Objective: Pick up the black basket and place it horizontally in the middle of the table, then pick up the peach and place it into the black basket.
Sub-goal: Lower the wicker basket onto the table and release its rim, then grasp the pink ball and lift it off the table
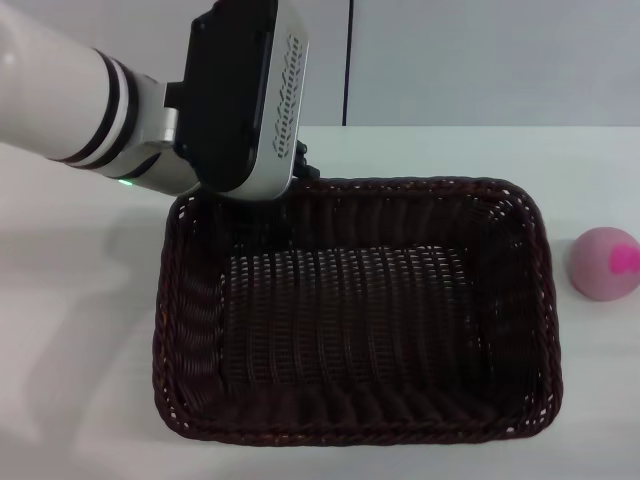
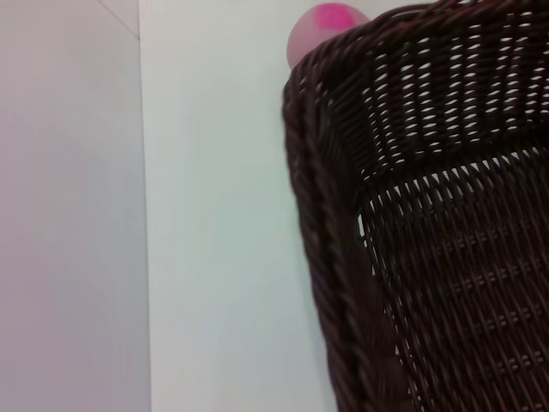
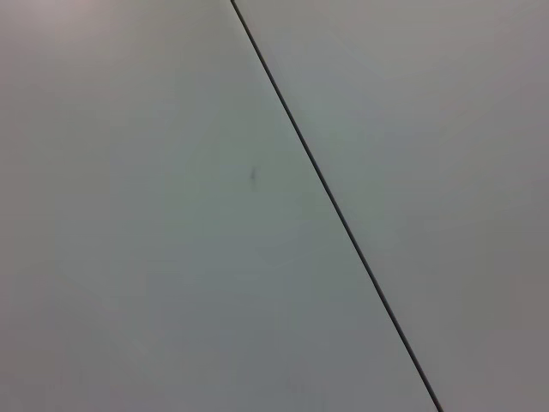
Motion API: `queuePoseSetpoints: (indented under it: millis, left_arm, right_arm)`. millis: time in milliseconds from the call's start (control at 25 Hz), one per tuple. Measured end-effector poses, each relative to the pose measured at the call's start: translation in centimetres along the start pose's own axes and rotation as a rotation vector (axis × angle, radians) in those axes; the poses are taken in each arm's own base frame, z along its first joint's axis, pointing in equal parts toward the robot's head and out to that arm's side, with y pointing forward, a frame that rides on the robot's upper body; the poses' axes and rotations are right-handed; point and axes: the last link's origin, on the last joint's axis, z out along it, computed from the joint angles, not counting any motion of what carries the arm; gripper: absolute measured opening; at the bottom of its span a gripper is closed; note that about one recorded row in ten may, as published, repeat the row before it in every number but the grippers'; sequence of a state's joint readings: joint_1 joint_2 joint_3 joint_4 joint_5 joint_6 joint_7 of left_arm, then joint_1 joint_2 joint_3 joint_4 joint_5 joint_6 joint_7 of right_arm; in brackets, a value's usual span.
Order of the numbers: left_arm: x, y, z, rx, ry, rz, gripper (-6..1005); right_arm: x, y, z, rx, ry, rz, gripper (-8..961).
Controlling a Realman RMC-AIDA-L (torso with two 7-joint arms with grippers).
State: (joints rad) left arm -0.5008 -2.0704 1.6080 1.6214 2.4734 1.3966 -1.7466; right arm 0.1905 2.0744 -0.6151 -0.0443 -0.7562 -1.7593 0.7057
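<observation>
The black basket (image 1: pixel 355 310) lies with its long side across the middle of the white table (image 1: pixel 70 300), open side up and empty. My left gripper (image 1: pixel 300 172) is at the basket's back left rim, mostly hidden under my own wrist housing. The left wrist view shows the basket's braided rim and sloped wall (image 2: pixel 429 215) close up. The peach (image 1: pixel 603 263), pink with a magenta patch, sits on the table just right of the basket; it also shows beyond the basket's corner in the left wrist view (image 2: pixel 322 30). My right gripper is out of view.
A pale wall with a dark vertical seam (image 1: pixel 348 60) stands behind the table. The right wrist view shows only a pale flat surface crossed by a dark line (image 3: pixel 334 206). Bare tabletop lies left of the basket.
</observation>
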Motion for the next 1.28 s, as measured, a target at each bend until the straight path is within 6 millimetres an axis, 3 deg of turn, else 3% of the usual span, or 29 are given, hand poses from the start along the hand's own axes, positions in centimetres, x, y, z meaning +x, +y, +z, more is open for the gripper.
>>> queuePoseSetpoints:
  millis: [200, 240, 360, 440, 520, 560, 680, 720, 760, 800, 840, 880, 960, 1000, 1040, 1080, 1120, 1200, 1240, 1280]
  left_arm:
    - [-0.1, 0.2, 0.1, 0.005, -0.003, 0.003, 591]
    - [-0.4, -0.3, -0.6, 0.091, 0.024, -0.027, 632]
    - [-0.8, -0.8, -1.7, 0.209, 0.085, -0.067, 642]
    - [-2.2, -1.4, -3.4, 0.363, 0.197, -0.184, 644]
    - [-2.9, -1.4, -4.0, 0.41, 0.244, -0.244, 643]
    - [-4.6, -1.0, -5.3, 0.485, 0.359, -0.371, 642]
    - [-7.2, 0.3, -6.3, 0.543, 0.494, -0.525, 639]
    - [-7.2, 0.3, -6.3, 0.543, 0.494, -0.525, 638]
    - [-9.5, 2.0, -6.9, 0.599, 0.636, -0.646, 637]
    - [-10.2, 2.6, -6.9, 0.607, 0.675, -0.679, 637]
    - [-10.2, 2.6, -6.9, 0.607, 0.675, -0.679, 636]
    - [-11.6, 4.1, -7.0, 0.642, 0.758, -0.734, 635]
    - [-11.6, 4.1, -7.0, 0.642, 0.758, -0.734, 635]
    - [-12.6, 5.5, -7.2, 0.679, 0.841, -0.775, 635]
    - [-12.6, 5.5, -7.2, 0.679, 0.841, -0.775, 635]
    - [-14.8, 8.9, -7.4, 0.771, 0.959, -0.838, 635]
    - [-15.6, 10.3, -7.3, 0.803, 0.973, -0.859, 635]
    - [-15.6, 10.3, -7.3, 0.803, 0.973, -0.859, 635]
    - [-17.1, 12.9, -6.9, 0.877, 0.946, -0.889, 635]
    - [-17.6, 13.7, -6.7, 0.899, 0.93, -0.916, 635]
  right_arm:
    - [-0.3, 0.0, -0.3, -0.001, -0.013, -0.003, 637]
    - [-0.4, 0.0, -0.4, -0.002, -0.021, -0.006, 637]
    - [-0.8, -0.1, -0.6, -0.01, -0.032, -0.009, 637]
    - [-1.6, -0.4, -0.8, -0.043, -0.029, 0.006, 637]
    - [-2.8, -0.8, -0.8, -0.121, 0.002, 0.05, 637]
    - [-3.5, -1.0, -0.5, -0.169, 0.039, 0.069, 637]
    - [-5.4, -1.5, 0.6, -0.28, 0.233, 0.127, 637]
    - [-6.0, -1.7, 1.1, -0.295, 0.303, 0.143, 637]
    - [-6.7, -1.9, 1.6, -0.305, 0.367, 0.154, 637]
    - [-8.4, -2.3, 2.8, -0.305, 0.508, 0.163, 637]
    - [-8.4, -2.3, 2.8, -0.305, 0.508, 0.163, 637]
    - [-9.2, -2.3, 3.5, -0.299, 0.592, 0.17, 637]
    - [-10.8, -2.2, 5.0, -0.276, 0.76, 0.162, 637]
    - [-11.8, -1.9, 6.2, -0.234, 0.949, 0.147, 637]
    - [-11.8, -1.9, 6.2, -0.234, 0.949, 0.147, 637]
    - [-12.0, -1.8, 6.7, -0.212, 1.023, 0.142, 637]
    - [-12.1, -1.6, 7.2, -0.189, 1.105, 0.138, 637]
    - [-11.9, -1.0, 9.0, -0.128, 1.289, 0.13, 637]
    - [-11.9, -1.0, 9.0, -0.128, 1.289, 0.13, 637]
    - [-11.6, -0.7, 9.4, -0.109, 1.35, 0.121, 636]
